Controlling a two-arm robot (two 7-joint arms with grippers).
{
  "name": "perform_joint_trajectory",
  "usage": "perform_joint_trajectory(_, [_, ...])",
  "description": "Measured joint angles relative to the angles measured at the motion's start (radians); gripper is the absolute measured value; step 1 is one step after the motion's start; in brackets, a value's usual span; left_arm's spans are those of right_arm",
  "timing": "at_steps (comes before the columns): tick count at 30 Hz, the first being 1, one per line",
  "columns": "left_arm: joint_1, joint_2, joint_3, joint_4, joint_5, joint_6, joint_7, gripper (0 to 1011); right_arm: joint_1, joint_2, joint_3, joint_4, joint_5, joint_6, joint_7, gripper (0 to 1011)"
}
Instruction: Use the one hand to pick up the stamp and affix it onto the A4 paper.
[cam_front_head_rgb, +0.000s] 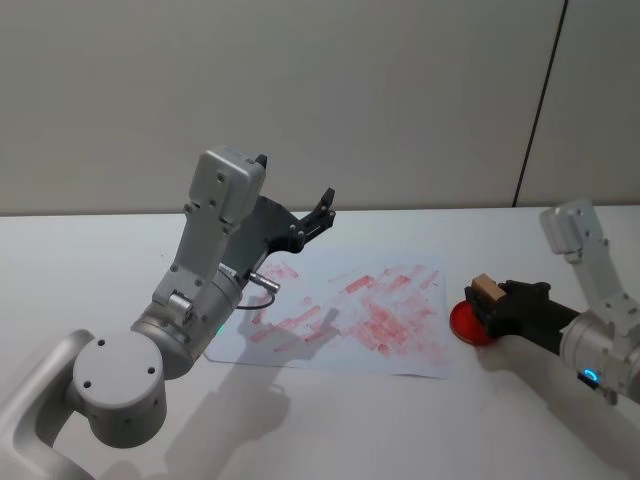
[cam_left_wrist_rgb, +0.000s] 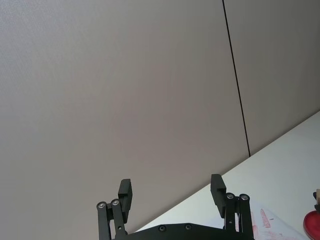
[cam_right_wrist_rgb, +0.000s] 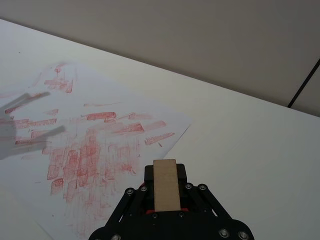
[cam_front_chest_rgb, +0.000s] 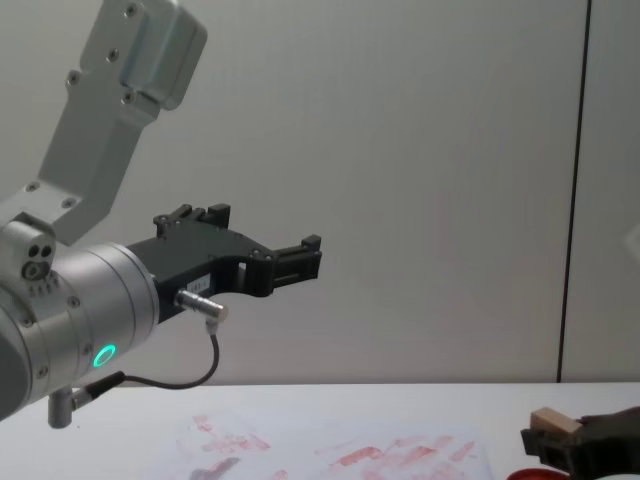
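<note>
The stamp, a small tan wooden block, is clamped in my right gripper, which is shut on it at the right of the table. The block stands between the black fingers, over the red round ink pad; whether it touches the pad I cannot tell. From the chest view the stamp sits low at the right edge. The A4 paper, white with red smudged prints, lies flat to the left of the pad. My left gripper is open, raised high above the paper's left side.
The left arm's silver wrist with a looping black cable hangs over the table's left part. A grey wall stands behind the white table. The paper's near long edge faces the table's front.
</note>
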Motion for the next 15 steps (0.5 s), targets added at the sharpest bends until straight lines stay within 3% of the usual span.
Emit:
perform_joint_trajectory(8, [0.000, 0.000, 0.000, 0.000, 0.000, 0.000, 0.000, 1001, 0.020, -0.014, -0.010, 0.028, -0.016, -0.007, 0.009, 252])
perform_joint_trajectory(9, [0.000, 0.000, 0.000, 0.000, 0.000, 0.000, 0.000, 1001, 0.023, -0.016, -0.012, 0.032, -0.018, -0.007, 0.010, 319])
perform_joint_trajectory(15, [0.000, 0.000, 0.000, 0.000, 0.000, 0.000, 0.000, 1002, 0.032, -0.022, -0.016, 0.044, -0.025, -0.010, 0.013, 500])
